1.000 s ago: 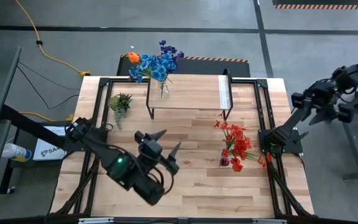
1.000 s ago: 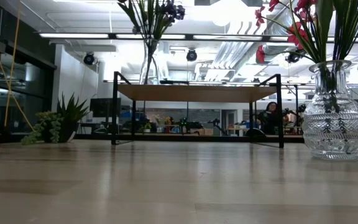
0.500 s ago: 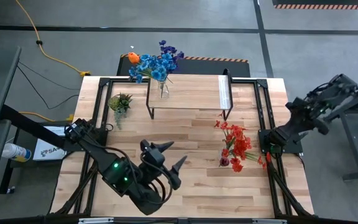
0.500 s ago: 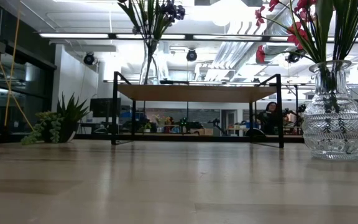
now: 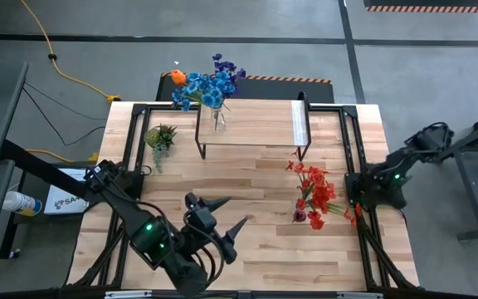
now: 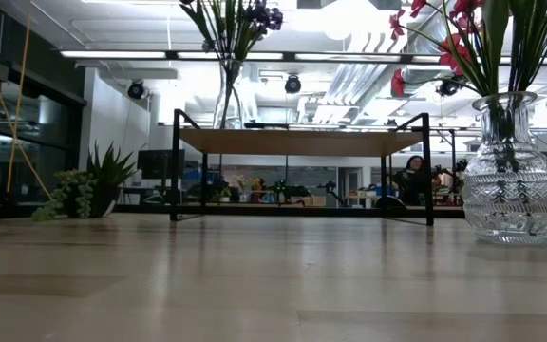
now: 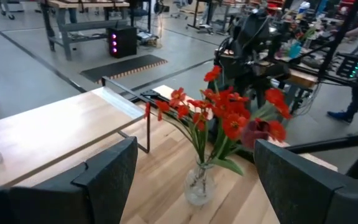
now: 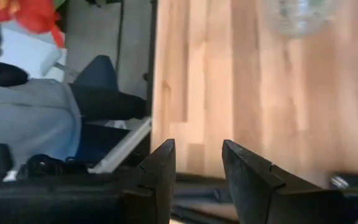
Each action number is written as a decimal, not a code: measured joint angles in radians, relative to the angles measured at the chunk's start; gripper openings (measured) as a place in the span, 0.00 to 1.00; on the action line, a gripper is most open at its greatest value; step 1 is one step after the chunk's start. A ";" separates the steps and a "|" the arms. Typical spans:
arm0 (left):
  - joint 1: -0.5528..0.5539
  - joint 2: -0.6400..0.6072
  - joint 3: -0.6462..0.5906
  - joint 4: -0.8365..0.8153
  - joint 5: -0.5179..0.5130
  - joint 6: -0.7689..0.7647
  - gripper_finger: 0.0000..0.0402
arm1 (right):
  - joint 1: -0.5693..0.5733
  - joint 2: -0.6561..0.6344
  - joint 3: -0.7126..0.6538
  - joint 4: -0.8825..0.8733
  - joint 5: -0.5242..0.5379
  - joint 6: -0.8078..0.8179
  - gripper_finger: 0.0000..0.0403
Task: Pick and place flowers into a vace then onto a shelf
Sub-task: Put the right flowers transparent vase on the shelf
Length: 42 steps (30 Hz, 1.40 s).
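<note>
Wide light-wood desk (image 5: 305, 257) in front of us, and at its far side the low light-wood shelf on thin black legs (image 5: 256, 124) already carries a slim clear vase (image 5: 219, 119) of blue, purple and orange flowers (image 5: 208, 85) at its left end. What remains, by my reading, is the bunch of red long-stemmed flowers (image 5: 312, 193), standing in a round cut-glass vase (image 6: 513, 180) on the desk, near and right of the shelf. The danger is the lift: that vase is heavy, rounded and slick, and the sprays make it top-heavy, so a grip too high or off-centre could let it slip or tip. The red heads could also snag the shelf's black frame, and a careless set-down might knock the blue vase. The left claw (image 5: 232, 213) hangs over the near-middle of the desk, facing the red bunch, fingers spread wide, holding and touching nothing. The right claw (image 8: 197, 168) sits over the desk's right edge with its arm folded back, fingers a narrow gap apart, empty as well.
</note>
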 joint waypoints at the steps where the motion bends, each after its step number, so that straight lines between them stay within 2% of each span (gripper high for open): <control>1: -0.007 0.000 0.000 -0.001 0.000 0.001 0.88 | 0.000 0.000 -0.028 0.041 -0.006 0.010 0.31; 8: -0.064 0.000 0.000 -0.014 0.000 0.002 0.88 | 0.000 0.000 -0.207 0.215 0.006 0.049 0.31; 17: -0.122 0.000 0.000 -0.017 -0.020 0.010 0.88 | 0.001 -0.002 -0.307 0.273 0.211 -0.006 0.31; 30: -0.122 0.000 0.000 -0.019 -0.026 0.010 0.88 | 0.001 -0.001 -0.373 0.432 0.343 -0.008 0.31; 42: -0.122 0.000 -0.001 -0.022 -0.018 0.010 0.88 | 0.001 -0.001 -0.373 0.460 0.371 -0.030 0.31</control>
